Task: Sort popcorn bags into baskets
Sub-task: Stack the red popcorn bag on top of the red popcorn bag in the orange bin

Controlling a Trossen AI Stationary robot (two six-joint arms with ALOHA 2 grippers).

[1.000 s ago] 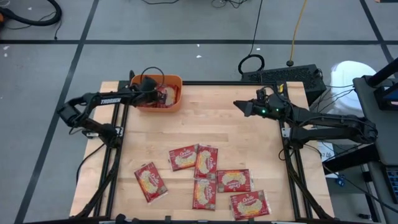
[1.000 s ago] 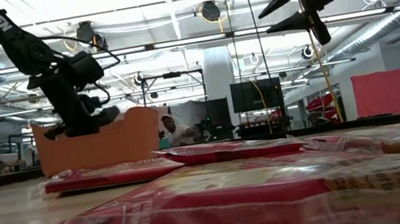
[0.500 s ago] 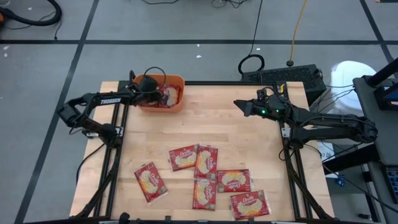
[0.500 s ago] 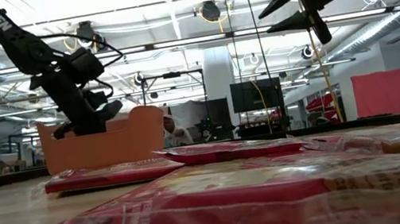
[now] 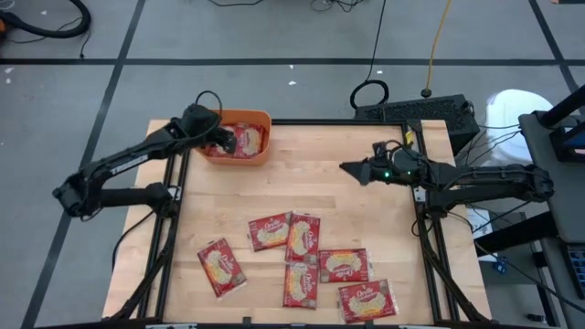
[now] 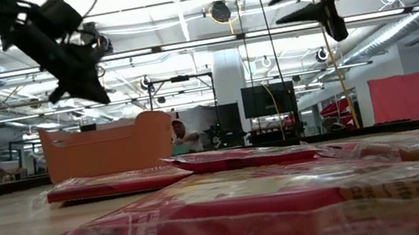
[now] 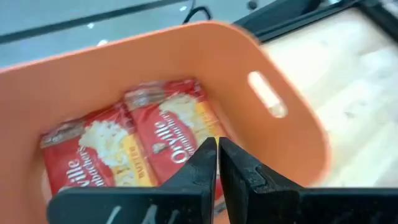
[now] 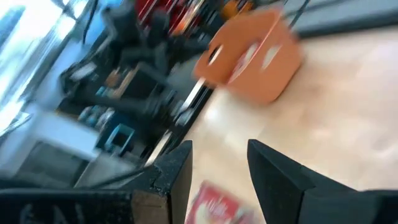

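Observation:
The orange basket [image 5: 252, 117] stands at the table's far left corner, and two red popcorn bags [image 7: 177, 124] lie flat inside it side by side. My left gripper [image 5: 225, 139] hangs shut and empty above the basket's opening [image 7: 216, 149], slanting down. Several more popcorn bags [image 5: 303, 236] lie flat on the wooden table's near middle, some overlapping. My right gripper [image 5: 345, 167] hovers open and empty high over the far right part of the table [image 8: 217, 168], pointing toward the table's left.
Black frame rails [image 5: 170, 228] run along the table's left and right sides. In the low view the nearest bags [image 6: 233, 215] fill the foreground, with the basket [image 6: 105, 151] behind them. The wood between the basket and the bags [image 5: 302, 174] is bare.
My left gripper has risen out of the basket, staying shut, and now points less steeply down. The bags in the basket have shifted a little to the right along with it. My right gripper has swung a little toward the table's near edge, still open.

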